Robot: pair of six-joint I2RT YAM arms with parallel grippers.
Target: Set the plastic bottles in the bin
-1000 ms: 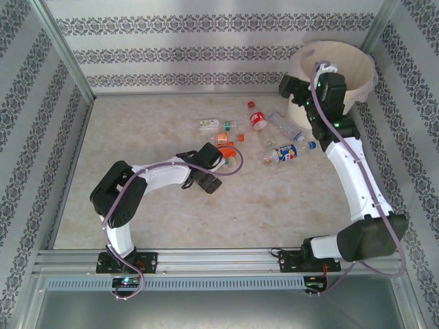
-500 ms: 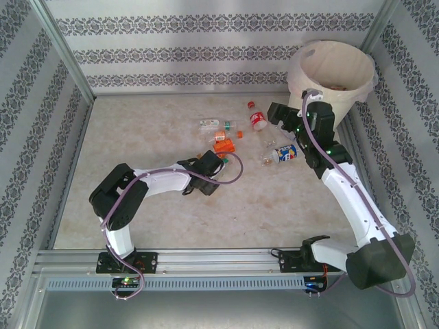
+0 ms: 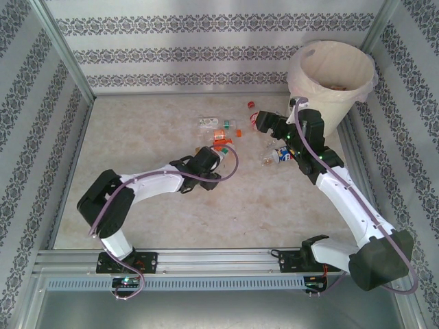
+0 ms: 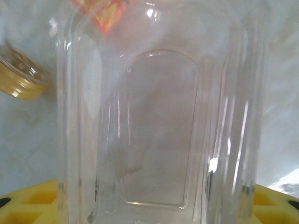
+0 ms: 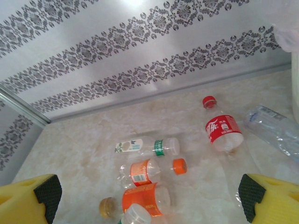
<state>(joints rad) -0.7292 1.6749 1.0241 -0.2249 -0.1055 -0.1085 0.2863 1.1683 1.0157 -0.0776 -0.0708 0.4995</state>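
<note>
My left gripper (image 3: 210, 159) is shut on a clear plastic bottle (image 4: 154, 130), which stands between its yellow fingers (image 4: 32, 203); a bit of orange label shows at its top. A gold cap (image 4: 16, 79) lies to its left. My right gripper (image 3: 269, 123) hangs open above the scattered plastic bottles, with nothing between its pads (image 5: 46, 192). Below it lie a red-labelled bottle (image 5: 223, 130), a white-and-green-labelled one (image 5: 147, 147), an orange-capped one (image 5: 149, 170) and an orange-labelled one (image 5: 147, 198). A blue-labelled bottle (image 3: 282, 154) lies partly under the right arm. The cream bin (image 3: 329, 103) stands at the far right corner.
Patterned walls close the table at the back and on both sides. A crushed clear bottle (image 5: 275, 130) lies near the foot of the bin. The bin's bag liner (image 5: 286, 35) hangs over its rim. Bare table lies to the left and in front of the bottles.
My left gripper has shut on the clear bottle. The right arm has swung from over the bin down and left to above the bottles, its jaws still open.
</note>
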